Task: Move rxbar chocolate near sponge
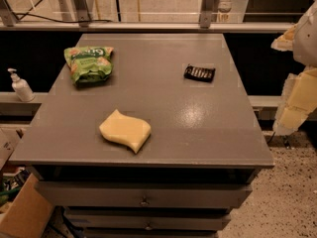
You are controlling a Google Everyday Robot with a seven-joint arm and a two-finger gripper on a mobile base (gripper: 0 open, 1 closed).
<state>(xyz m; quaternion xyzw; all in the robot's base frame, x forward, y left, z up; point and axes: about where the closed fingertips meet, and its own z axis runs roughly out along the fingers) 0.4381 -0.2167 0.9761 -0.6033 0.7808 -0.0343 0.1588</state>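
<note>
A grey cabinet top (198, 133) fills most of the view, seen from above its front edge, with drawers (143, 195) below it. Three things lie on it, well apart from one another. The rxbar chocolate (199, 73), a small flat black wrapped bar with pale lettering, sits toward the back right, lying flat. The sponge (125, 130), pale yellow and thick with wavy edges, rests nearer the front, left of centre. A crinkly green snack bag (89, 62) lies at the back left.

The gripper (298, 100) hangs off the right side of the cabinet, past its edge and touching nothing on it. Only part of it shows at the border of the view, as pale yellow and white shapes, so I cannot tell whether it is wide or narrow; it seems to hold nothing.

A white pump bottle (20, 86) stands on a ledge to the left of the cabinet. A cardboard box (25, 212) sits on the floor at the lower left.
</note>
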